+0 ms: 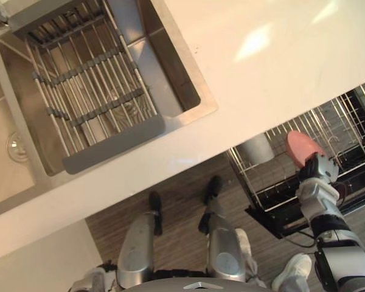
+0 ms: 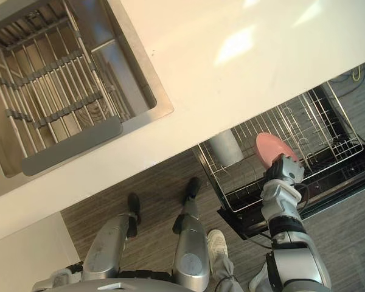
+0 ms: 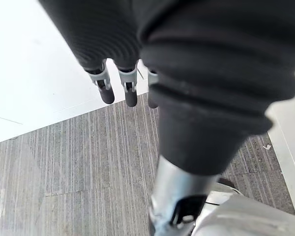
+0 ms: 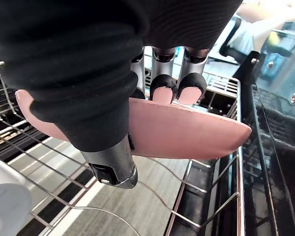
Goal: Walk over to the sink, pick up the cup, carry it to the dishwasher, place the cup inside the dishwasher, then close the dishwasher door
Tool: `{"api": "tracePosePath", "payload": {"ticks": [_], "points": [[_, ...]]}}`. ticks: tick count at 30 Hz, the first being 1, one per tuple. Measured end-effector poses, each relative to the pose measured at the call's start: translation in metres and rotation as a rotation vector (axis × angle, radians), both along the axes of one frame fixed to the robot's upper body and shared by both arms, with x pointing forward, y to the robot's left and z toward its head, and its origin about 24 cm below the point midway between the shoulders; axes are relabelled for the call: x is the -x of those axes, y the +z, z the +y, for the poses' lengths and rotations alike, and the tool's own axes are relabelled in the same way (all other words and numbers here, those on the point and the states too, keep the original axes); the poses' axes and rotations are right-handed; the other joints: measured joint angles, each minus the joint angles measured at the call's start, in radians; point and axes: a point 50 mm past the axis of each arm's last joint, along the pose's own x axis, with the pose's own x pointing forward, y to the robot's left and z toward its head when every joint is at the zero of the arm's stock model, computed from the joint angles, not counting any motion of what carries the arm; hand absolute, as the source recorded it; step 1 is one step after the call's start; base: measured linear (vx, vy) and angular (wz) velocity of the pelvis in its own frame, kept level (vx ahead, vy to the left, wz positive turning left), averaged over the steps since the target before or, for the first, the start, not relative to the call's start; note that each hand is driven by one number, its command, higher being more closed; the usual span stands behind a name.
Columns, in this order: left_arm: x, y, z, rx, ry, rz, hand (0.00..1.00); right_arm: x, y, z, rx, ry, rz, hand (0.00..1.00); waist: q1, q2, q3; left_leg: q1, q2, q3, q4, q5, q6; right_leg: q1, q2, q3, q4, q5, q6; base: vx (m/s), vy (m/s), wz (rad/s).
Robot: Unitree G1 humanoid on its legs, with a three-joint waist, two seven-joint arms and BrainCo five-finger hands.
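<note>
r hand (image 1: 319, 169) fingers curled round pink dish (image 1: 301, 146), over dishwasher rack (image 1: 348, 121); l hand (image 3: 130, 93) fingers relaxed.

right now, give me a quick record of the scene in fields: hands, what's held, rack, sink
right hand: fingers curled on a pink dish, held over the dishwasher rack
left hand: fingers relaxed, holding nothing, hanging above the floor
dishwasher rack: pulled out, with a white cup in it
sink: a roll-up drying mat lies across it
dish placed: not yet released
</note>
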Motion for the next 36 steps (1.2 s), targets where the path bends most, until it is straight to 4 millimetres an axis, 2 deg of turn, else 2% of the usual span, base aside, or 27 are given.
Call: {"api": "tracePosePath", "payload": {"ticks": [5,15,19,22,24,26,27,29,32,33,35,36], "points": [[-0.012,0.002,-0.004,-0.003,-0.032,-0.022,0.00,-0.001,0.003,-0.007,-0.037,-0.053,-0.025,0.00,0.002,0.024,0.016,-0.042,-0.002,-0.001,0.028,-0.011,0.003,-0.036,-0.001,0.012,0.000,0.011,-0.006,-0.05,0.059,-0.04],[-0.014,0.002,-0.007,0.014,-0.040,0.000,0.00,-0.009,0.010,-0.001,-0.177,-0.004,-0.119,0.00,0.001,0.036,0.026,-0.061,0.003,-0.002,0.057,-0.027,-0.004,-0.054,0.006,0.037,0.000,0.017,-0.017,-0.06,0.064,-0.07],[-0.007,0.000,-0.007,0.031,-0.116,0.061,0.00,-0.010,0.029,0.007,-0.250,0.037,-0.284,0.00,-0.012,0.029,0.030,-0.038,0.013,0.005,0.072,-0.039,-0.005,-0.038,0.019,0.056,0.000,0.021,-0.012,-0.03,0.075,-0.14],[-0.004,-0.001,-0.008,0.039,-0.221,0.105,0.00,-0.004,0.042,0.003,-0.194,0.016,-0.354,0.00,-0.030,0.026,0.029,0.005,0.022,0.006,0.070,-0.046,-0.007,-0.001,0.029,0.061,0.000,0.020,-0.011,0.01,0.059,-0.18],[0.002,-0.001,-0.004,0.034,-0.300,0.157,0.00,0.004,0.050,-0.002,-0.133,-0.010,-0.414,0.00,-0.037,0.005,0.021,0.052,0.033,0.026,0.058,-0.055,-0.010,0.029,0.040,0.082,-0.001,0.014,-0.007,0.01,0.051,-0.32],[0.012,-0.002,0.005,0.018,-0.359,0.220,0.00,0.015,0.053,-0.011,-0.099,-0.049,-0.466,0.00,-0.060,-0.036,-0.017,0.092,0.033,0.036,0.031,-0.055,-0.011,0.048,0.044,0.093,-0.001,0.006,-0.005,0.02,0.031,-0.20],[0.014,-0.002,0.006,0.012,-0.384,0.233,0.00,0.019,0.055,-0.014,-0.094,-0.066,-0.492,0.00,-0.065,-0.045,-0.027,0.104,0.035,0.038,0.027,-0.055,-0.011,0.058,0.047,0.093,-0.001,0.003,-0.004,0.03,0.022,-0.13],[0.034,-0.004,0.010,0.024,-0.396,0.286,0.00,0.041,0.052,-0.031,-0.091,-0.153,-0.566,0.00,-0.070,-0.074,-0.108,0.146,0.043,0.063,-0.004,-0.055,-0.012,0.069,0.055,0.108,-0.001,-0.006,-0.005,0.05,0.018,-0.27],[0.051,-0.007,0.008,0.088,-0.238,0.297,0.00,0.064,0.058,-0.051,-0.080,-0.254,-0.655,0.00,-0.081,-0.076,-0.159,0.212,0.046,0.071,-0.040,-0.056,-0.013,0.125,0.061,0.106,-0.001,-0.024,0.001,0.07,0.028,-0.10],[0.060,-0.008,0.006,0.119,-0.124,0.298,0.00,0.075,0.061,-0.057,-0.083,-0.295,-0.703,0.00,-0.089,-0.075,-0.190,0.234,0.047,0.074,-0.057,-0.055,-0.016,0.137,0.062,0.105,-0.005,-0.031,0.001,0.04,0.021,-0.05],[0.071,-0.009,0.006,0.128,-0.005,0.321,0.00,0.088,0.061,-0.067,-0.113,-0.364,-0.753,0.00,-0.099,-0.077,-0.220,0.258,0.047,0.079,-0.073,-0.053,-0.018,0.154,0.061,0.103,-0.007,-0.039,0.004,0.04,0.026,0.00],[0.078,-0.010,0.006,0.129,0.052,0.339,0.00,0.104,0.056,-0.077,-0.146,-0.439,-0.775,0.00,-0.102,-0.075,-0.231,0.276,0.047,0.079,-0.085,-0.052,-0.020,0.170,0.061,0.098,-0.007,-0.044,0.006,0.03,0.024,0.07]]}}
